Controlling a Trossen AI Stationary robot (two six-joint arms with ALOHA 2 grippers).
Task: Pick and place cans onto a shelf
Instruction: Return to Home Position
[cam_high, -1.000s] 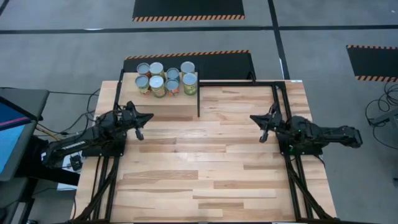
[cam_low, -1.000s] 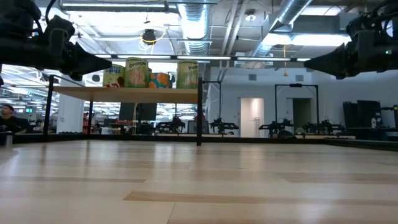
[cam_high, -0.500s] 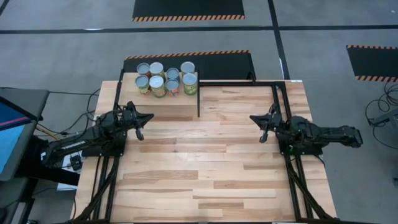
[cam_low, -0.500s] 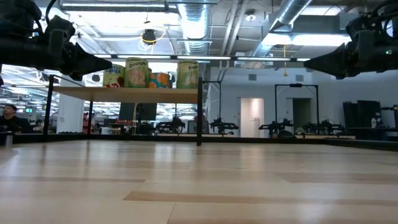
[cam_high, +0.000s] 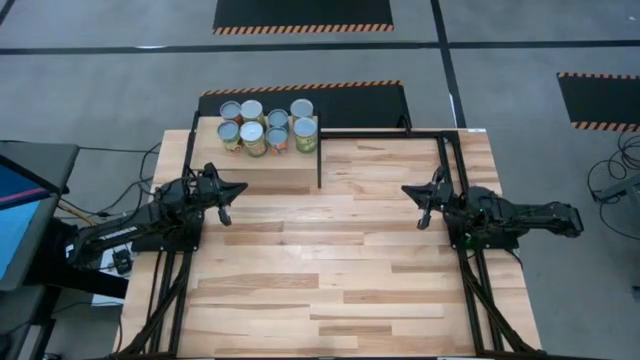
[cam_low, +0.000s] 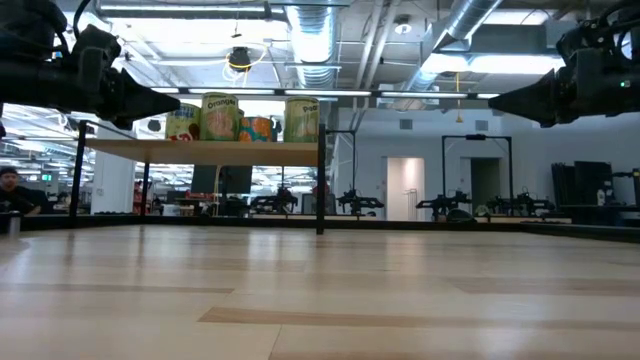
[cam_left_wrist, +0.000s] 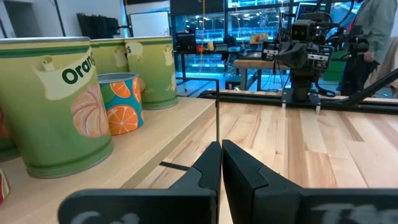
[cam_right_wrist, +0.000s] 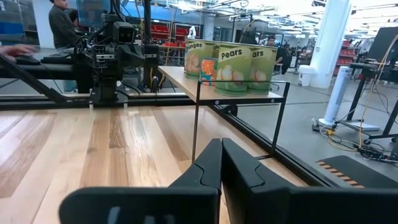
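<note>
the cans (cam_high: 265, 125) stand clustered on the shelf (cam_high: 275, 172) at the desk's (cam_high: 330, 270) far left corner; with both hands closed and empty, the right hand (cam_high: 412, 190) well apart, a stray swing of the left hand (cam_high: 235, 188), near the shelf's front, could knock cans off.

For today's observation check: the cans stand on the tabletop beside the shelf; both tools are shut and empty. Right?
No: the high view shows the cans on the shelf. The left tool and right tool are indeed shut and empty.
</note>
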